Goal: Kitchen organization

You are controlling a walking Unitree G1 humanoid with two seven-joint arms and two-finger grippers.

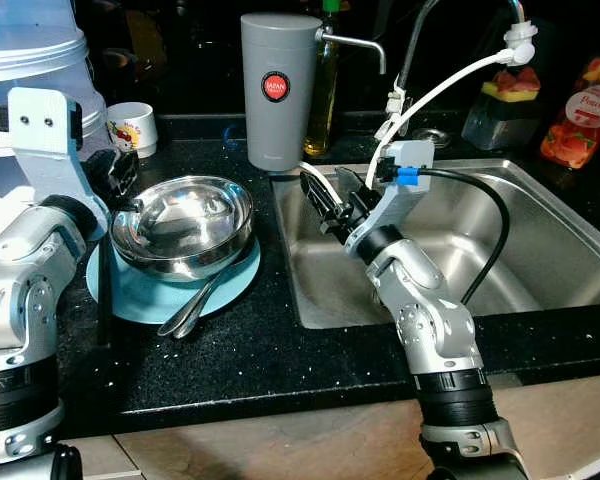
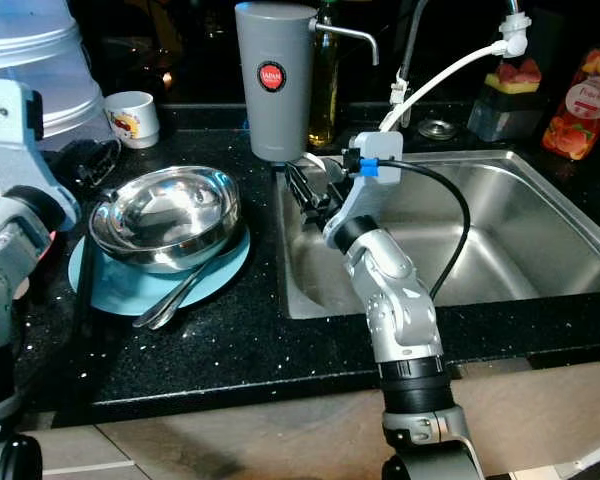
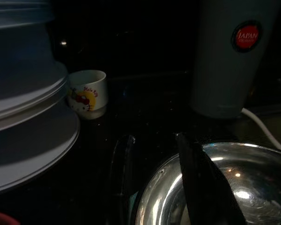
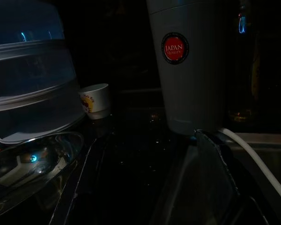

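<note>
A steel bowl (image 1: 185, 225) sits on a light blue plate (image 1: 130, 295) on the black counter, and a spoon (image 1: 195, 305) rests on the plate's front edge. My left gripper (image 1: 120, 178) is at the bowl's left rim. It is open, with one finger (image 3: 201, 187) over the bowl and the other finger (image 3: 122, 173) outside the rim. My right gripper (image 1: 320, 200) hangs open over the back left corner of the steel sink (image 1: 550, 270), with nothing between its fingers. A grey canister (image 4: 187, 61) stands just beyond it.
A small white cup (image 1: 132, 128) and a large white stacked container (image 1: 30, 60) stand at the back left. Behind the sink are an oil bottle (image 1: 325, 90), the faucet (image 1: 410, 50), a drink bottle (image 1: 580, 110) and a dark jar (image 1: 502, 105).
</note>
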